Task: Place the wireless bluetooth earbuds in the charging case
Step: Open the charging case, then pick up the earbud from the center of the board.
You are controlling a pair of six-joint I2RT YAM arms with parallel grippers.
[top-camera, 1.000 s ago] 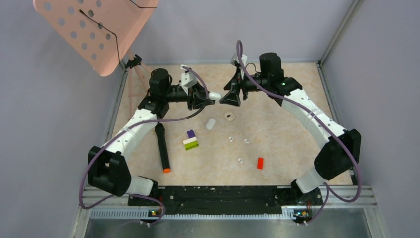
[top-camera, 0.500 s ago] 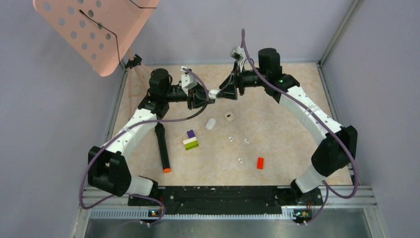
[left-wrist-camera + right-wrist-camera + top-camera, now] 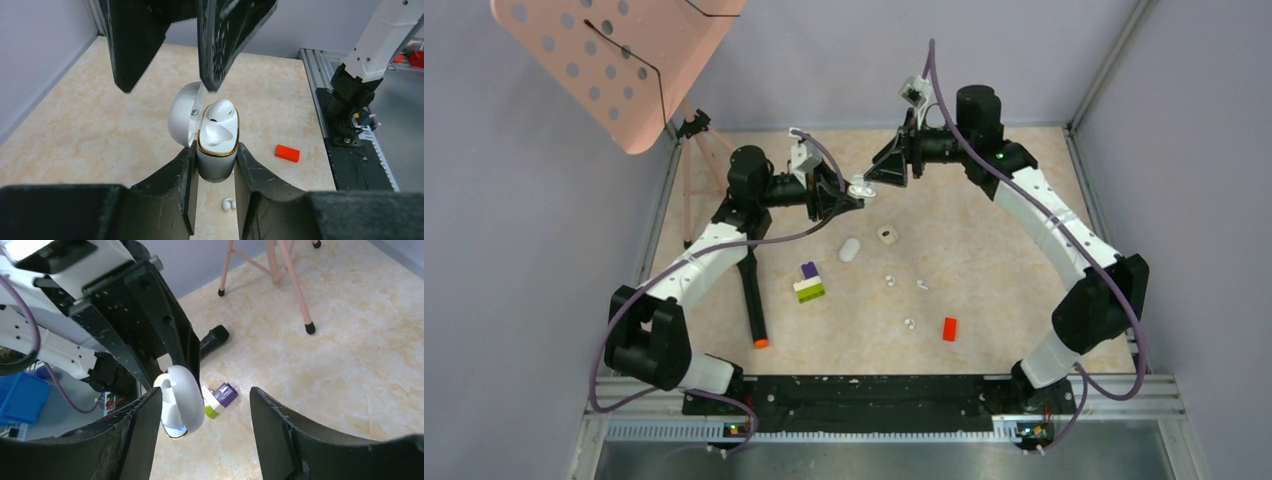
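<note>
Two arms meet above the far middle of the worktop (image 3: 1004, 260). The left gripper (image 3: 214, 156) has its jaws clamped on the lower body of one white charging case (image 3: 216, 167), held upright in the air with its lid (image 3: 181, 120) swung open. One earbud (image 3: 221, 109) sits in the case's well farther from the left wrist camera. The right gripper (image 3: 202, 392) hangs just above with jaws wide apart and the lid between them, close to one finger; whether they touch cannot be told. Three more earbuds lie apart on the worktop: one (image 3: 889, 281), another (image 3: 922, 285) and a third (image 3: 909, 324). Also there are one second white case (image 3: 850, 249), one small beige round object (image 3: 886, 235), one red brick (image 3: 949, 328), one stack of purple, white and green bricks (image 3: 809, 282), one black microphone (image 3: 752, 300) with an orange tip, and one pink perforated stand (image 3: 624, 70). A second earlier the right gripper was level with the left, nose to nose at the case. It has since lifted and drawn back, and the left arm has hardly moved. The loose pieces have not moved.
</note>
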